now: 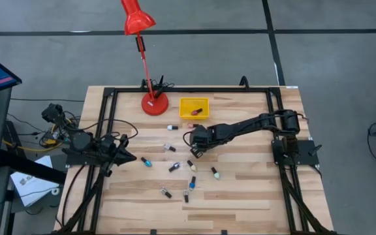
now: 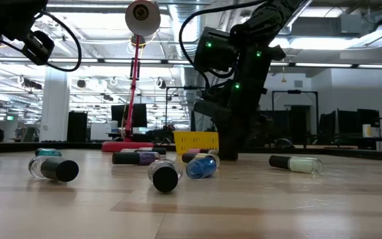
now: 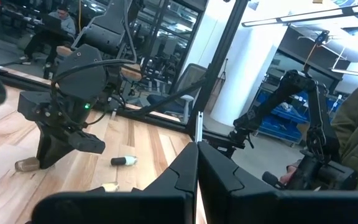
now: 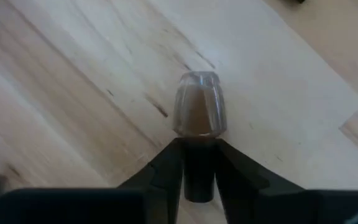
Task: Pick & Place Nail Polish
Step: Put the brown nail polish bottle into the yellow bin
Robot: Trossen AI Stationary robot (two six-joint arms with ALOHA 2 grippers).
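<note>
Pale butcher-block table (image 1: 240,189) (bottles (image 1: 175,167) scattered), open office beyond

Nail polish bottles (image 1: 175,167): small, dark-capped, lying on their sides, scattered over the table's middle. Teal one (image 1: 147,162) toward the left; pale green one (image 1: 215,173) toward the right. One brownish bottle (image 4: 198,112) pinched by its dark cap.

Two matte-black jointed arms, looped black cables, green indicator lights, tapered dark fingers (image 4: 166,171).
</note>
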